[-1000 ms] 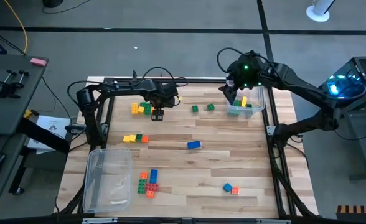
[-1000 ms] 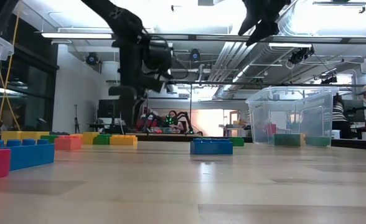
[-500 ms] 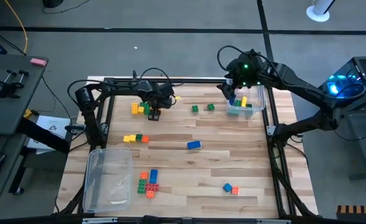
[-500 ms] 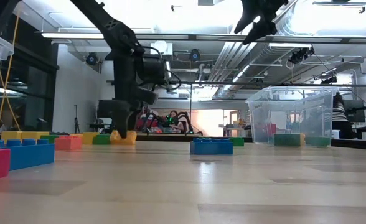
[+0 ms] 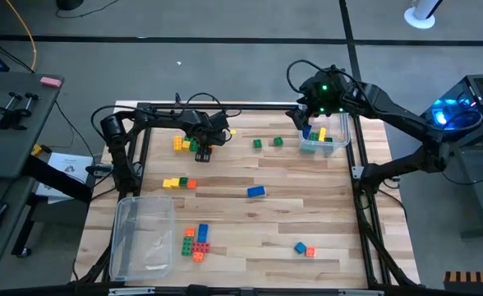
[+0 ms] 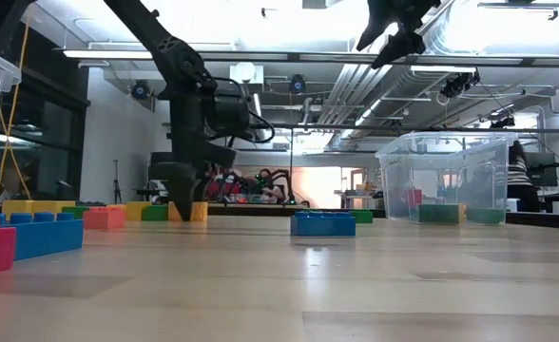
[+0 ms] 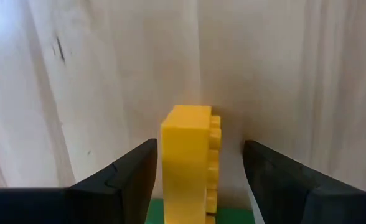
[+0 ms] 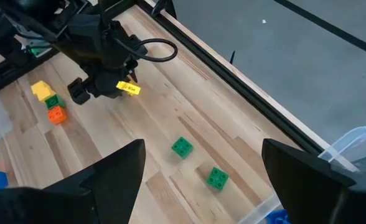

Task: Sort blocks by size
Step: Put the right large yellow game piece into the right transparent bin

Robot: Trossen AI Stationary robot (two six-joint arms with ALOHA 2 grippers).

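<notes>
Left gripper (image 7: 198,171) low on the surface (image 5: 266,222), fingers apart around a yellow block (image 7: 186,158), right gripper (image 8: 201,180) spread wide above a bin (image 5: 324,141), green blocks (image 8: 182,147) below it

Blocks (image 5: 195,241) right of bin (image 5: 144,236)

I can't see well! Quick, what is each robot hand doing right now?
Left end effector: open, fingers either side of a yellow block, not yet gripping.
Right end effector: open, holding nothing, above the clear bin.
</notes>
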